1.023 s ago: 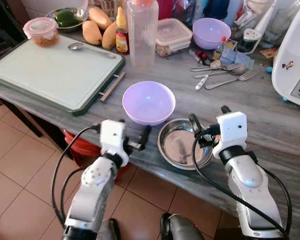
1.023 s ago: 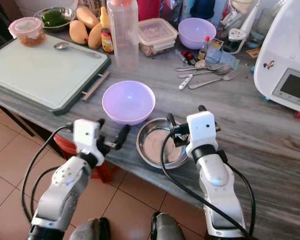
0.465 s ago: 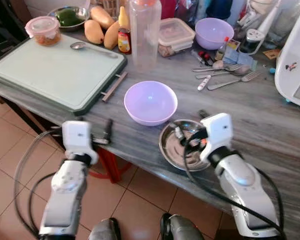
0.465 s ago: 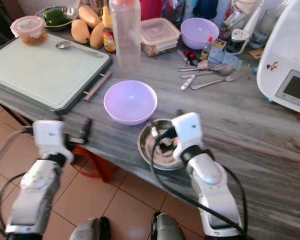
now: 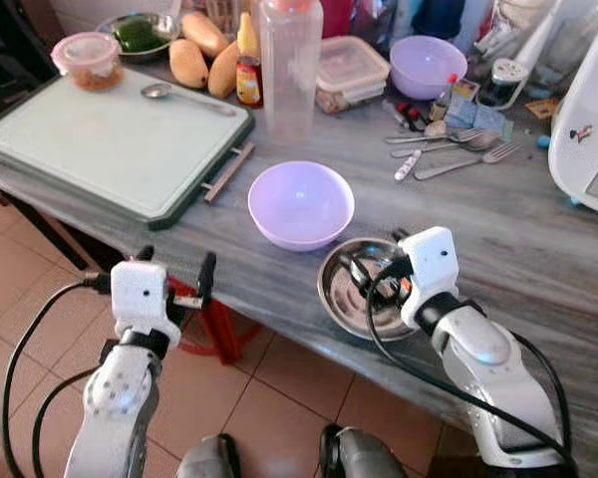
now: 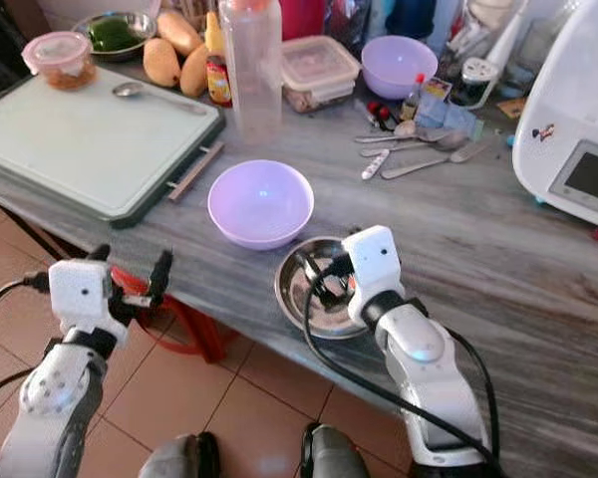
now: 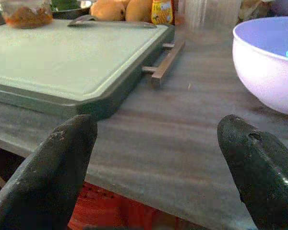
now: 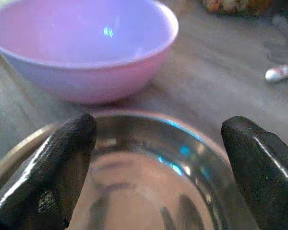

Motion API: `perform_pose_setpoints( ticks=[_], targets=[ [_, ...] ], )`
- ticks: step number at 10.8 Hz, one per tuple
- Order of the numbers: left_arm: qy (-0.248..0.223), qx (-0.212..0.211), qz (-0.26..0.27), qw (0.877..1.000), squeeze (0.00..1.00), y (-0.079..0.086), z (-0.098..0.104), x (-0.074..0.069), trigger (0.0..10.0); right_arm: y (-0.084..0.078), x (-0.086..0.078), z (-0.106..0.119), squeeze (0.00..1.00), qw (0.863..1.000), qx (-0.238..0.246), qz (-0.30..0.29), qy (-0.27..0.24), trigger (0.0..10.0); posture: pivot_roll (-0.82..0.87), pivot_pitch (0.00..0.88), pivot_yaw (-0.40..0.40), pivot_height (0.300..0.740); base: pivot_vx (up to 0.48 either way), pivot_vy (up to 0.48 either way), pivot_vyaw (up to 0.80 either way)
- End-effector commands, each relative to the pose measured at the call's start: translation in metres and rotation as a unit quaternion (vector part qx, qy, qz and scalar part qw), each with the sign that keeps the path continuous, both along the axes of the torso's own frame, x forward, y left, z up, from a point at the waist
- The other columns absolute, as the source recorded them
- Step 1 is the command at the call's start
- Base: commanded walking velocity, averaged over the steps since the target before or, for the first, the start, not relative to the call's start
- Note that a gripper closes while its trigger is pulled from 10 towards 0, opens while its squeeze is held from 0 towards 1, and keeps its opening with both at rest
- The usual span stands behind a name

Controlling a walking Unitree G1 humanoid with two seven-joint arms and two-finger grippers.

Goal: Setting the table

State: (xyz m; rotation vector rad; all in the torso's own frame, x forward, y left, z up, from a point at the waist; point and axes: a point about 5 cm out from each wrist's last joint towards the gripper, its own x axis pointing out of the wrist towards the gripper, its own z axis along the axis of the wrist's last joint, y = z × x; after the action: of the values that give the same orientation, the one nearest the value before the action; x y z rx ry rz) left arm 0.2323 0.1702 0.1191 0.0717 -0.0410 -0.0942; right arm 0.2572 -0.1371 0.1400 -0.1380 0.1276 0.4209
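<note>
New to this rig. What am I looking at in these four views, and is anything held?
It is a humanoid robot with two silver arms, each ending in a two-fingered tool. Two pictures come from its head, looking down at a grey counter; the other two come from cameras on the wrists. On the counter sit a lilac bowl, a steel bowl, a green cutting board, a clear bottle and cutlery. The right tool is open over the steel bowl. The left tool is open at the counter's edge. Nothing is held.
</note>
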Motion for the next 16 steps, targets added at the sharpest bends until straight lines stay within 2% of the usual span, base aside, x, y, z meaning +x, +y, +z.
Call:
perform_pose_setpoints(
  ticks=[1,2,3,4,10,13,16],
  targets=[
    [-0.004,0.005,-0.004,1.000,0.00,-0.002,0.004,-0.001,10.0,-0.002,0.000,-0.005,0.51,1.000,0.000,0.003,0.023,10.0,-0.04,0.174,-0.020,0.740,0.000,0.000,0.00],
    [-0.006,0.002,-0.008,1.000,0.00,-0.003,0.006,0.000,10.0,0.001,0.000,-0.010,0.51,0.999,-0.007,0.016,0.047,10.0,-0.04,0.177,-0.019,0.740,0.000,0.000,0.00],
    [-0.006,0.002,-0.009,1.000,0.00,-0.004,0.006,0.001,10.0,0.001,0.000,-0.013,0.44,0.998,-0.008,0.015,0.062,10.0,-0.04,0.179,-0.019,0.740,0.000,0.000,0.00],
    [-0.006,0.001,-0.009,1.000,0.00,-0.004,0.007,0.001,10.0,0.001,0.000,-0.015,0.40,0.998,-0.007,0.013,0.066,10.0,-0.04,0.183,-0.019,0.740,0.000,0.000,0.00],
    [0.002,-0.009,-0.018,1.000,0.00,-0.013,0.005,-0.002,10.0,0.019,0.009,-0.017,0.39,0.993,0.026,0.059,0.100,10.0,-0.03,0.196,-0.030,0.740,0.000,0.000,0.00],
    [0.006,-0.009,-0.020,1.000,0.00,-0.014,0.005,-0.003,10.0,0.024,0.011,-0.017,0.39,0.992,0.031,0.067,0.100,10.0,-0.03,0.198,-0.031,0.740,0.000,0.000,0.00],
    [0.009,-0.011,-0.017,1.000,0.00,-0.016,0.004,-0.004,10.0,0.020,0.015,-0.013,0.34,0.994,0.048,0.052,0.079,10.0,-0.03,0.199,-0.030,0.740,0.000,0.000,0.00]
  ],
)
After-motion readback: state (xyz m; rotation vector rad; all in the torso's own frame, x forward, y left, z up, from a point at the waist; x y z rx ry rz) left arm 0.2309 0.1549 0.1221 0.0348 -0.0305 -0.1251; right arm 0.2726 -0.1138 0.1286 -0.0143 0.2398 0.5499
